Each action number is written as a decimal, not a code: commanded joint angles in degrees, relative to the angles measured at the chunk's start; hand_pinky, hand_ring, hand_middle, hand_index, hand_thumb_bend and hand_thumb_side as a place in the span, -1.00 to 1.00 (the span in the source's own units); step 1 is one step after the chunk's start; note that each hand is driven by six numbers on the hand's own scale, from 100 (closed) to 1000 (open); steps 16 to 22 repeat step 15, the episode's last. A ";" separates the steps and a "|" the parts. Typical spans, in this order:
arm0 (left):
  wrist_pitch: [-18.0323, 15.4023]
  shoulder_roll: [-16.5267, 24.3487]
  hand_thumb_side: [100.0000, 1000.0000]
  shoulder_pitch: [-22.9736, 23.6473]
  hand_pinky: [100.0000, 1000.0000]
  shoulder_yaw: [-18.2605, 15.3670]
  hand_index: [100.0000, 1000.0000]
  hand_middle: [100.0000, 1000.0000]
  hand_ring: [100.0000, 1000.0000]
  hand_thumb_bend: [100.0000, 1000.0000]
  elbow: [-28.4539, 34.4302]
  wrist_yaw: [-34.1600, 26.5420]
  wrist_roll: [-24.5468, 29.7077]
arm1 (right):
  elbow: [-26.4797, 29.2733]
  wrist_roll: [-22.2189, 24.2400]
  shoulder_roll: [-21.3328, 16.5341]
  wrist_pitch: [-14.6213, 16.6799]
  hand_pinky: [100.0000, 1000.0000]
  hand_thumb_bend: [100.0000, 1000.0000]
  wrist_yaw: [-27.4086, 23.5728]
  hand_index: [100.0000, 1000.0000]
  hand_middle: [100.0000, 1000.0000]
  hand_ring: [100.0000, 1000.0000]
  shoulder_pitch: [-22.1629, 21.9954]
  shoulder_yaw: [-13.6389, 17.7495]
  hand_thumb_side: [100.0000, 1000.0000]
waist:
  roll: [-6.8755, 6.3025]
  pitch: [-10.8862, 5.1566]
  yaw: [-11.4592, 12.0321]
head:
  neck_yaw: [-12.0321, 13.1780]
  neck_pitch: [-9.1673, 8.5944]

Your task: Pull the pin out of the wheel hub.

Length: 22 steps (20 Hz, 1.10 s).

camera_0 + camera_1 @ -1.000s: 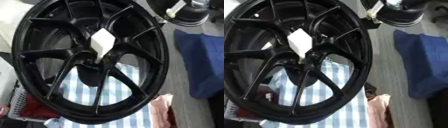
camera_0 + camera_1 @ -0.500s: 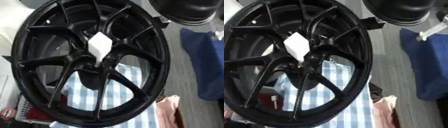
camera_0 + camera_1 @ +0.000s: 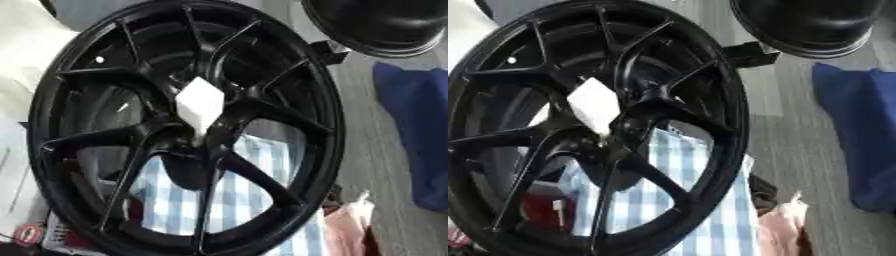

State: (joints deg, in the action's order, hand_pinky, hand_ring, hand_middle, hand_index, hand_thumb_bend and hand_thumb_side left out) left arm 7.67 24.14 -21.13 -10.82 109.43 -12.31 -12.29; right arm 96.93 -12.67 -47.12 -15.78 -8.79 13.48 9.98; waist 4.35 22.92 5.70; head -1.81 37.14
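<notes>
One black wheel (image 3: 184,130) is standing tilted, filling both views. One white pin (image 3: 199,107) is sticking out of its hub, at the spokes' centre. One checked cloth (image 3: 684,200) is showing through the spokes. The right eye view is showing more of the blue cloth (image 3: 855,135). Neither hand is showing; their state cannot be told.

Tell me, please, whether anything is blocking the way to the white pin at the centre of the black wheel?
Nothing visible covers the white pin: it sticks out of the hub of the black wheel, clear of the spokes on the camera's side. Neither robot hand shows in either view, so the path from a hand cannot be judged.
</notes>
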 commanded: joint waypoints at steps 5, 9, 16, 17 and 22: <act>-0.17 0.50 0.56 -0.47 0.34 -0.47 0.46 0.24 0.34 -1.00 1.26 -0.10 -0.04 | 7.04 -4.69 1.60 3.97 0.52 -0.76 -4.34 0.36 0.22 0.26 3.83 0.63 -0.25 | -0.74 -1.05 0.34 | -0.99 -0.23; -0.17 0.30 0.55 -0.89 0.34 -0.13 0.46 0.24 0.34 -1.00 1.46 -0.16 0.35 | 13.47 -7.17 5.56 6.33 0.53 -0.88 -8.29 0.31 0.18 0.22 6.55 -2.24 -0.27 | -0.65 -1.26 0.43 | -1.14 -0.22; -0.28 0.06 0.54 -1.60 0.34 0.52 0.46 0.24 0.34 -1.00 1.84 0.21 1.08 | 16.99 -9.02 13.23 5.54 0.50 -0.89 -8.89 0.30 0.16 0.21 9.65 -5.07 -0.26 | -0.45 -1.49 0.50 | -0.95 -0.45; -0.28 0.06 0.54 -1.60 0.34 0.52 0.46 0.24 0.34 -1.00 1.84 0.21 1.08 | 16.99 -9.02 13.23 5.54 0.50 -0.89 -8.89 0.30 0.16 0.21 9.65 -5.07 -0.26 | -0.45 -1.49 0.50 | -0.95 -0.45; -0.28 0.06 0.54 -1.60 0.34 0.52 0.46 0.24 0.34 -1.00 1.84 0.21 1.08 | 16.99 -9.02 13.23 5.54 0.50 -0.89 -8.89 0.30 0.16 0.21 9.65 -5.07 -0.26 | -0.45 -1.49 0.50 | -0.95 -0.45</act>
